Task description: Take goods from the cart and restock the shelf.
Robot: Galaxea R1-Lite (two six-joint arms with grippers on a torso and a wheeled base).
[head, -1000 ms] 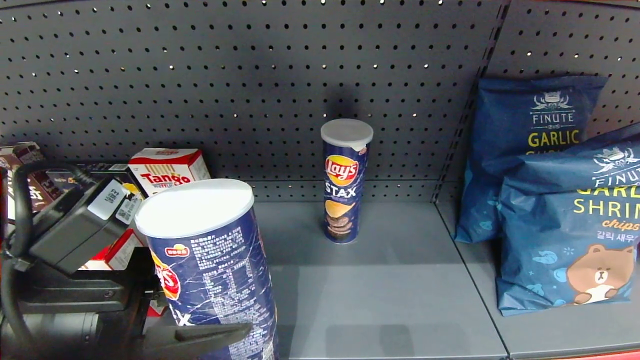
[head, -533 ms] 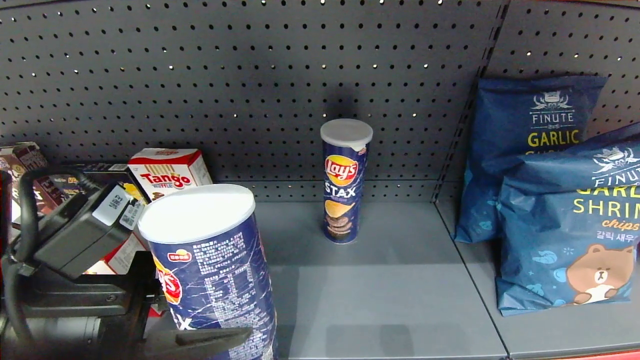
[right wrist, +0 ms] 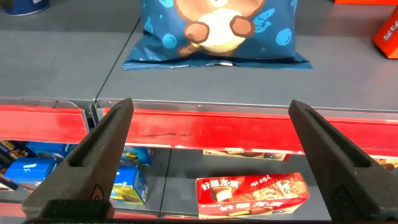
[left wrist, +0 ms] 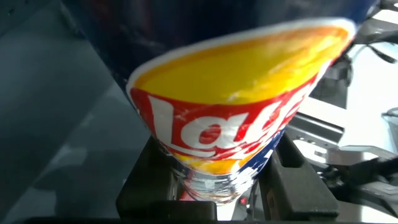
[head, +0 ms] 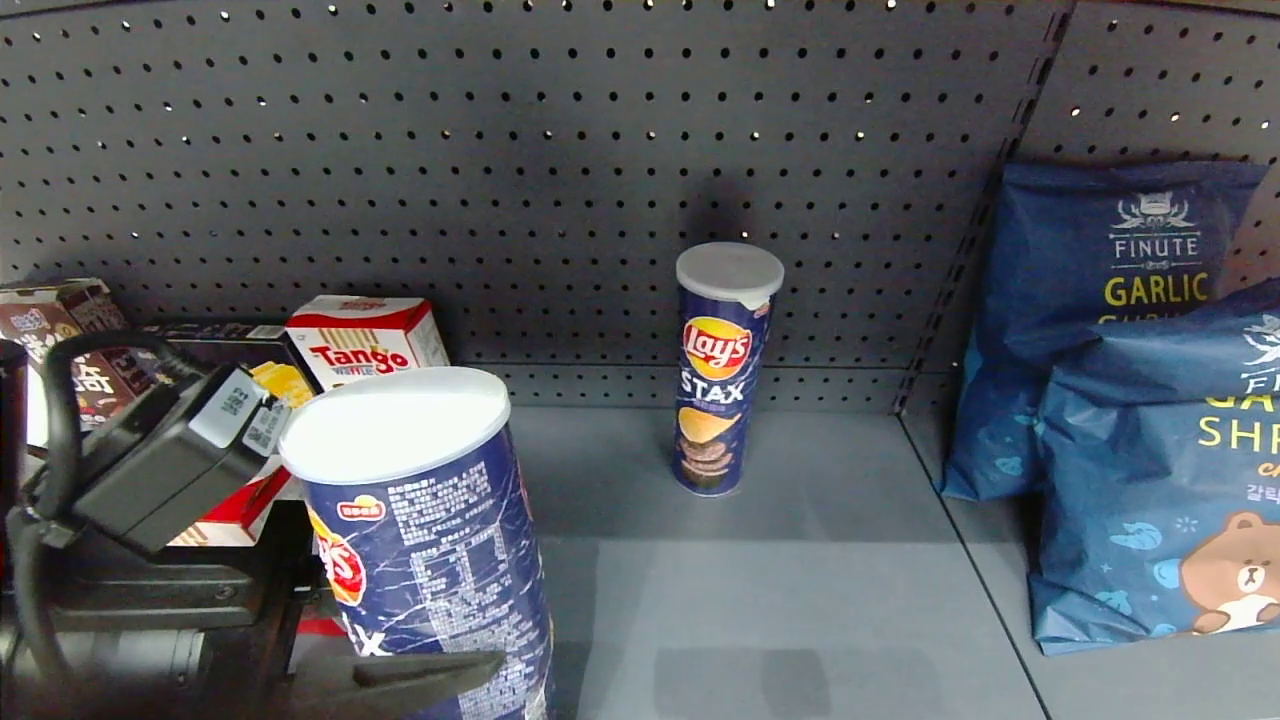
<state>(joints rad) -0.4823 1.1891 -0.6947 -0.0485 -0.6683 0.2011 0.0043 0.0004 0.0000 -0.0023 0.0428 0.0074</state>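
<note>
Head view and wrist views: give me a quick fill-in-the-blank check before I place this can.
The left gripper is shut on a chips can whose lid is ____.
A second can stands ____ on the shelf.
The right gripper is ____, holding nothing.
Missing: white; upright; open.

Dark-blue cardboard crisp can [head: 425, 540] with a white plastic lid: near upright, clamped by the left gripper [left wrist: 219, 190], at 7 o'clock over the grey metal shelf [head: 800, 600]. Matching second can [head: 722, 370]: upright on the shelf toward 12 o'clock, well apart from the first.
</note>
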